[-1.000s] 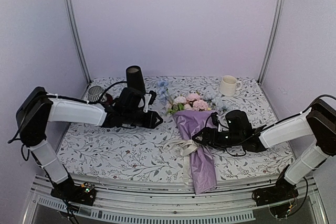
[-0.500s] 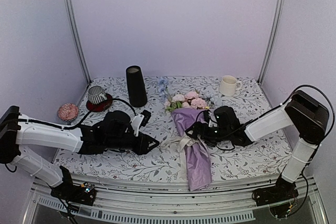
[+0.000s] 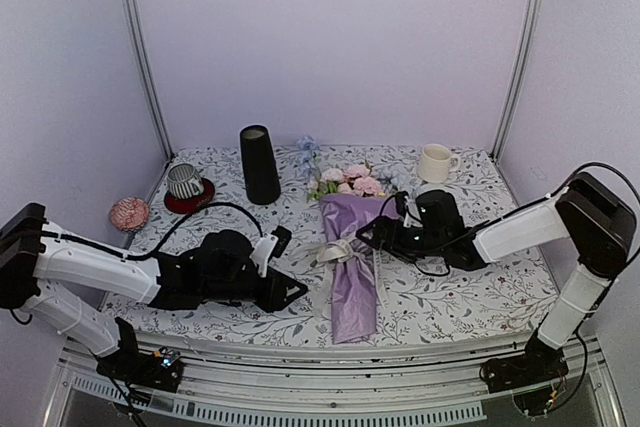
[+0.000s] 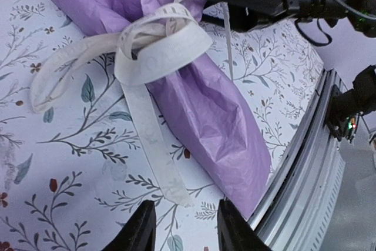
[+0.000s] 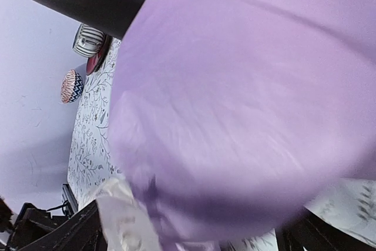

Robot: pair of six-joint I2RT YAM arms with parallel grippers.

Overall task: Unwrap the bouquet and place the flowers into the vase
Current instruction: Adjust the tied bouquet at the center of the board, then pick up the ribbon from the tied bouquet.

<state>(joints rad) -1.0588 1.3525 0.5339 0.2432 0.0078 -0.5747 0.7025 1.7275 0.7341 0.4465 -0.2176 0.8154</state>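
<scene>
Bouquet [image 3: 352, 267] is lying centre of table [image 3: 470, 297], blooms pointing back near vase [image 3: 260, 164], ribbon [image 4: 155, 39] knotted. Left gripper [image 4: 185, 236] is hovering, fingers part-way apart and empty, ribbon tail just ahead. Right gripper [image 3: 367, 236] is straddling the paper, fingers wide. Suggest right pinning the paper while left is pinching only the tail, pulling flat away from the knot.

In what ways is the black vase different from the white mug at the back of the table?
The black vase is tall and slim, while the white mug is short and squat. The vase has no handle; the mug has one on its right side. The vase stands left of the bouquet, the mug right of it. Both stand upright.
</scene>
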